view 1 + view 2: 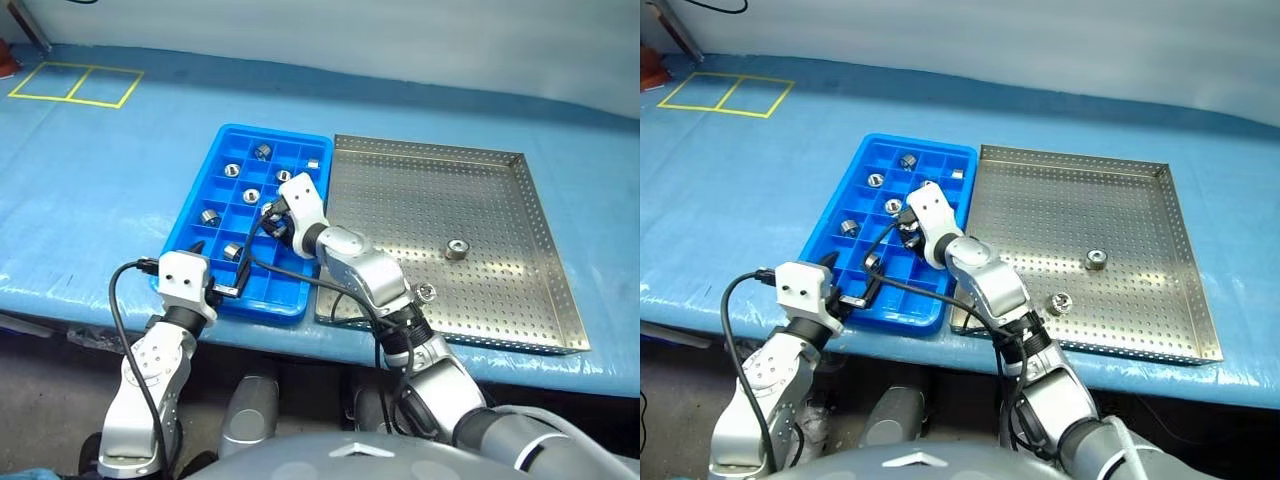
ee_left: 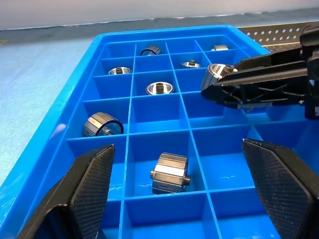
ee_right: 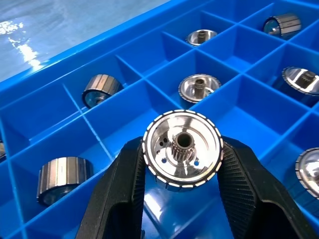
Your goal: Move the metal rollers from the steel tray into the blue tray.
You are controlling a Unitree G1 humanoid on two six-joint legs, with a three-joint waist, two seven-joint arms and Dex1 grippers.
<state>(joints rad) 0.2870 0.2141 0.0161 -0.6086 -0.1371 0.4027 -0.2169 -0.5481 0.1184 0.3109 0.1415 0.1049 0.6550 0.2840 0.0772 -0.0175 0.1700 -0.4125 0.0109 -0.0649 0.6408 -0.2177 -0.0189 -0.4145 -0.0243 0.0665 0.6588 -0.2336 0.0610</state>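
Rollers are split between the two trays: you have several lying one to a compartment in the blue tray (image 1: 215, 160), and two loose ones on the steel tray (image 1: 500, 200), one roller (image 1: 458, 249) near its middle and another roller (image 1: 427, 292) close to the near rim beside your right forearm. Your right gripper (image 3: 182, 169) is over the middle compartments of the blue tray, its fingers clamped on the held roller (image 3: 182, 149), which faces the wrist camera end-on and hangs above the compartments, not touching the floor of any. Your left gripper (image 2: 184, 191) sits at the near edge of the blue tray with its jaws wide apart and nothing between them, pointing along the tray towards a shiny round roller (image 2: 170, 174) lying on its side in a compartment just ahead.
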